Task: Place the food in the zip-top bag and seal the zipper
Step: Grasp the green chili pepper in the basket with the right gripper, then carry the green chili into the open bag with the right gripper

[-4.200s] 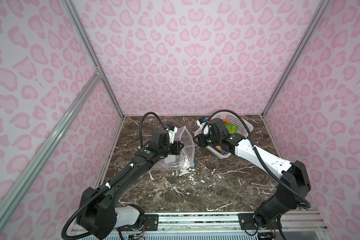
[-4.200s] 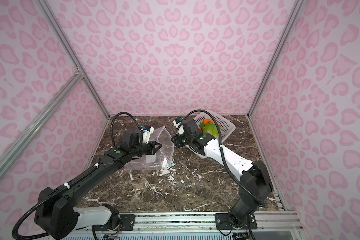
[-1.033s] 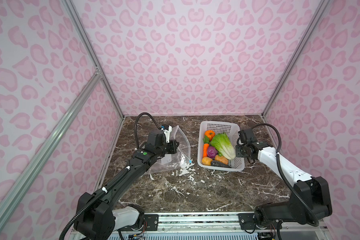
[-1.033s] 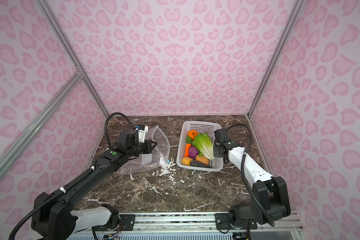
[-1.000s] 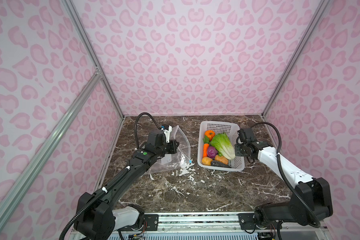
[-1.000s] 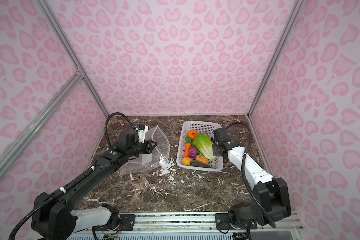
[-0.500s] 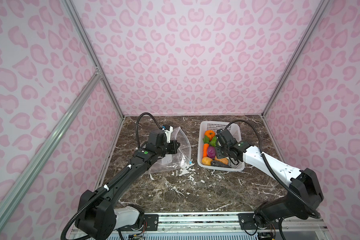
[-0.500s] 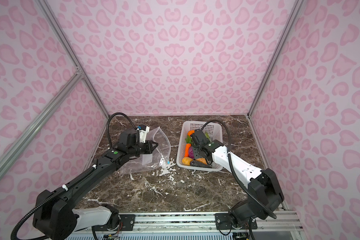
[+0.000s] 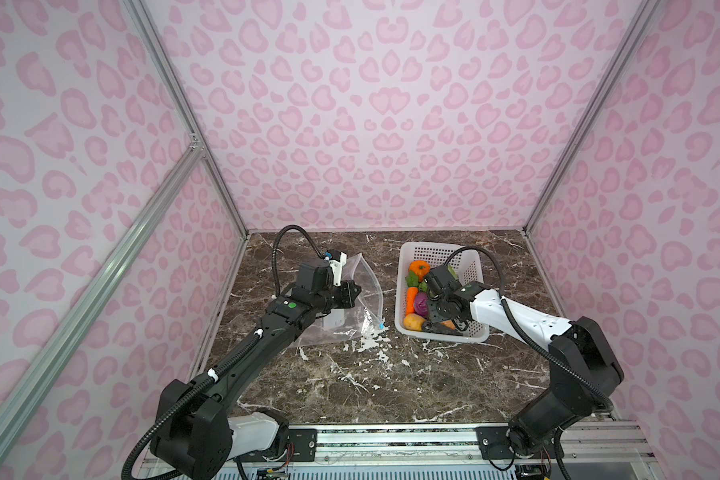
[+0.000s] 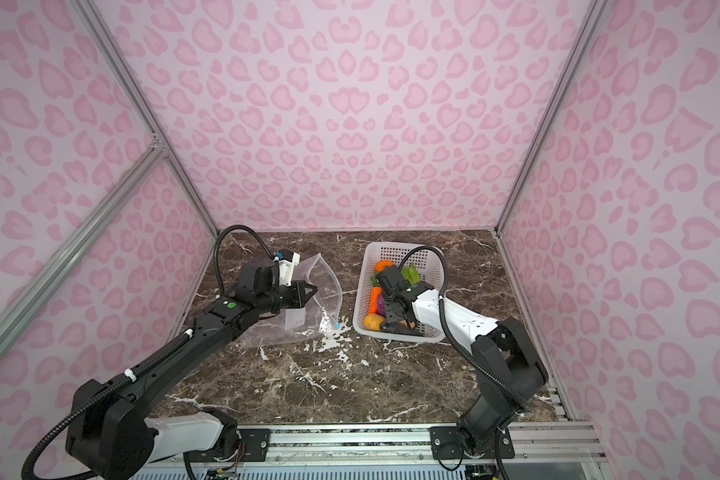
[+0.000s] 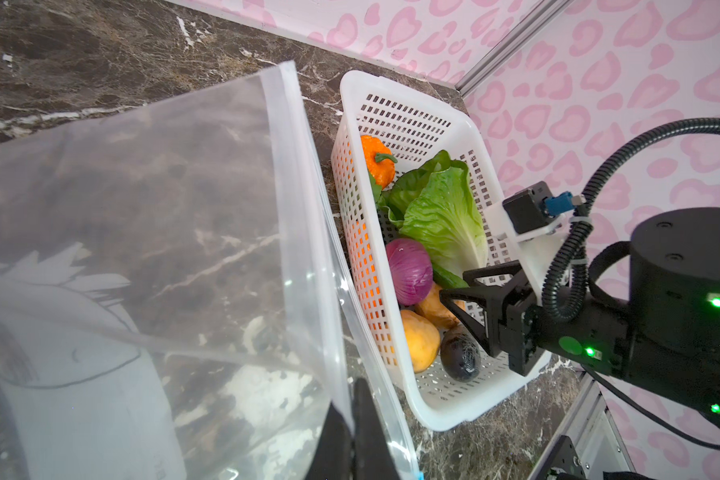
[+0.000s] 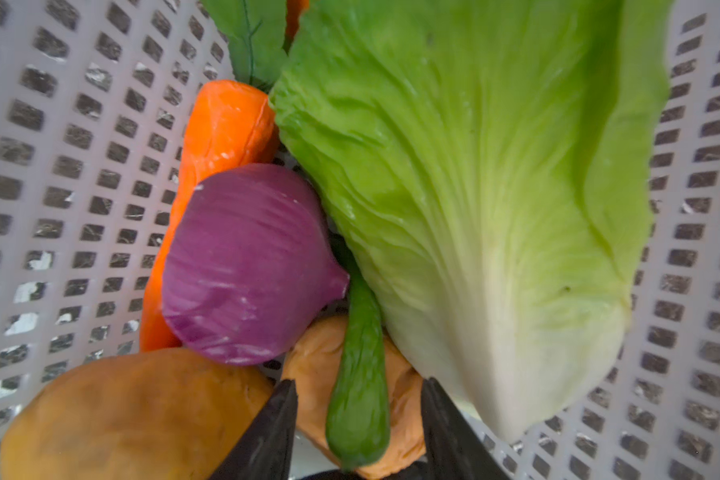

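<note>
The clear zip-top bag (image 9: 366, 282) (image 10: 326, 282) lies left of the basket. My left gripper (image 9: 356, 291) (image 11: 356, 419) is shut on the upper lip of its mouth, lifting it beside the pale zipper (image 11: 285, 124). The blue slider (image 9: 381, 326) rests at the near corner. The food sits in the basket: cabbage (image 12: 474, 187), purple piece (image 12: 246, 266), carrot (image 12: 221, 133), pumpkin (image 11: 377, 160), yellow-orange piece (image 11: 418, 340), dark piece (image 11: 460, 357). My right gripper (image 12: 356, 386) (image 11: 454, 286) is low in the basket, jaws apart astride a slim green piece (image 12: 360, 399) and a tan-orange piece (image 12: 312, 374).
The white perforated basket (image 9: 441, 246) (image 10: 404, 249) stands at the right back of the dark marble table (image 9: 350, 386). Pink patterned walls with metal posts close in three sides. The basket's left wall stands a short way from the bag's mouth.
My right arm has swung from the basket's right side to over its middle and lowered its gripper among the food. The left gripper still holds the bag's lip in place.
</note>
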Robot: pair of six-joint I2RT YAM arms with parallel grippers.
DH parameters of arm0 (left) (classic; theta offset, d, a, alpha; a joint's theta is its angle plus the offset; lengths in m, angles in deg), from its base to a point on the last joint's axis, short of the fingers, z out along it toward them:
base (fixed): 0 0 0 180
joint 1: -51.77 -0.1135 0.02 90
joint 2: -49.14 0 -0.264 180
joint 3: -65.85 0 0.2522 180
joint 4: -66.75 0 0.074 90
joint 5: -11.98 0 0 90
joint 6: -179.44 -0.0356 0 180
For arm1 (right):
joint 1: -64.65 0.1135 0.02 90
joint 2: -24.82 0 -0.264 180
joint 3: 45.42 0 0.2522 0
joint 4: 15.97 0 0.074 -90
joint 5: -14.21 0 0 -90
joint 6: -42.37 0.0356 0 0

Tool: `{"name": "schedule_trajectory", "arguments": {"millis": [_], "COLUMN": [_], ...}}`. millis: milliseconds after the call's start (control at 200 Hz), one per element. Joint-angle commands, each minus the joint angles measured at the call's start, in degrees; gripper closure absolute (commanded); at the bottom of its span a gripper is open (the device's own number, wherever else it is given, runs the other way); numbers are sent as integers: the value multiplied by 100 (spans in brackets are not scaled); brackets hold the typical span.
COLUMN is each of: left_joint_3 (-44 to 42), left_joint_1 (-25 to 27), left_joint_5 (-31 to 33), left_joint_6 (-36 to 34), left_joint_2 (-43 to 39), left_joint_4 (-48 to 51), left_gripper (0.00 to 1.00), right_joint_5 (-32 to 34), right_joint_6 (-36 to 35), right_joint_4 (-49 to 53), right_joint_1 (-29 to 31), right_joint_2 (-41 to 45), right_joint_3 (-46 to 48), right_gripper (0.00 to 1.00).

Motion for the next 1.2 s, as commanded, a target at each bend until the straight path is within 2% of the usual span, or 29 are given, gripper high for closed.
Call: {"name": "schedule_trajectory", "arguments": {"millis": [0, 180, 385, 560, 775, 960, 1045, 1195], "left_joint_3": [81, 81, 89, 94, 89, 95, 89, 106], "left_joint_1": [5, -1, 1, 3, -1, 0, 3, 4], "left_joint_5": [-39, -31, -31, -22, -31, -39, -46, -107], "left_joint_6": [-2, -11, -11, -22, -11, 7, 7, 7], "left_joint_2": [-2, -15, -15, -30, -27, 6, 22, 85], "left_joint_4": [-15, -14, -6, 3, 2, -19, -19, -9], "left_gripper": [98, 98, 98, 98, 98, 98, 98, 98], "right_joint_5": [94, 76, 84, 67, 146, 254, -174, -1586], "right_joint_6": [82, 120, 62, -97, -526, -806, -906, -927], "right_joint_4": [-94, -163, -105, 194, 818, 1146, 1044, 283], "right_joint_1": [-38, -114, -142, -257, -416, -440, -440, -316], "right_joint_2": [-114, -151, 43, 402, 1173, 1496, 1597, 1781], "right_joint_3": [41, 56, 50, 19, -162, -456, -548, -510], "right_gripper": [55, 66, 84, 89, 89, 89, 89, 91]}}
